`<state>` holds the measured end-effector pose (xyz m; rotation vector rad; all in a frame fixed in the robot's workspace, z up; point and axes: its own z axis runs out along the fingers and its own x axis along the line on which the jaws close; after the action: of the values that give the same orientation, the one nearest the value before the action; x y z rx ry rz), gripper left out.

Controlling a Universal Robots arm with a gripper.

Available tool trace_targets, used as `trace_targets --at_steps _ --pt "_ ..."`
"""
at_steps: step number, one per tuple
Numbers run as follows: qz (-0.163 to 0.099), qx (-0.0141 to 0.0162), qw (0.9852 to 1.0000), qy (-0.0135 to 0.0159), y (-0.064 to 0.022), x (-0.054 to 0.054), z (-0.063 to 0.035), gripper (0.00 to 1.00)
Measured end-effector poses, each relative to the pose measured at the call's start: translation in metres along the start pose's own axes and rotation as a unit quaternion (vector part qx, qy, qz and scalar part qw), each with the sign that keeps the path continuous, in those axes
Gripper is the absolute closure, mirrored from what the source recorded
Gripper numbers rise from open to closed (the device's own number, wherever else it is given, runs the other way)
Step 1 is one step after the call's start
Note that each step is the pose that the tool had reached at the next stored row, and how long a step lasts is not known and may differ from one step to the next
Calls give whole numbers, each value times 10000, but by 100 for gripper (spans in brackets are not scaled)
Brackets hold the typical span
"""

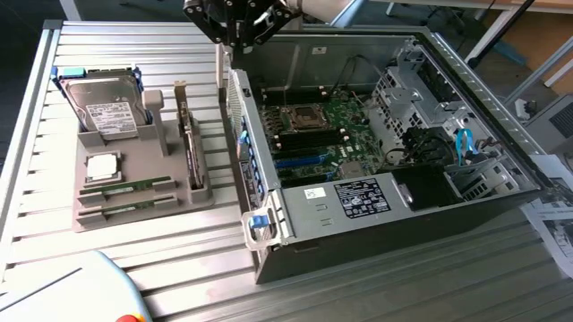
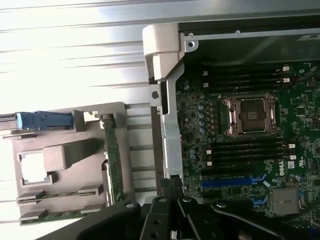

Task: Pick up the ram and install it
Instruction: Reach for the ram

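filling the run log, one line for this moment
gripper: shut, nothing held, above open case wall | ram: two sticks in gray holder

Green ram sticks (image 1: pixel 125 186), a grey holder (image 1: pixel 134 218), a silver hard drive (image 1: pixel 106 107) with a white label, a green motherboard (image 1: pixel 349 131) with a blue slot (image 1: pixel 300 162), a black gripper (image 1: pixel 240 40), a ribbed silver table (image 1: pixel 117 47).

Ram (image 1: pixel 125 186): long, narrow green stick, seated on edge in a slot of the grey holder (image 1: pixel 134 213), at the exterior view's left of the open computer case (image 1: pixel 394 221). Second ram stick (image 1: pixel 128 202) just beside it on the near side, parallel, in its own slot. Both running left to right, level.
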<state>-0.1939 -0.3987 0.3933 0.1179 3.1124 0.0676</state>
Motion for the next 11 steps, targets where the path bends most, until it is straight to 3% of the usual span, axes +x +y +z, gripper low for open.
trace_targets --at_steps 3,11 --pt "0 1 10000 1 -15 194 -6 89" --pt "0 0 10000 0 -43 568 -14 89"
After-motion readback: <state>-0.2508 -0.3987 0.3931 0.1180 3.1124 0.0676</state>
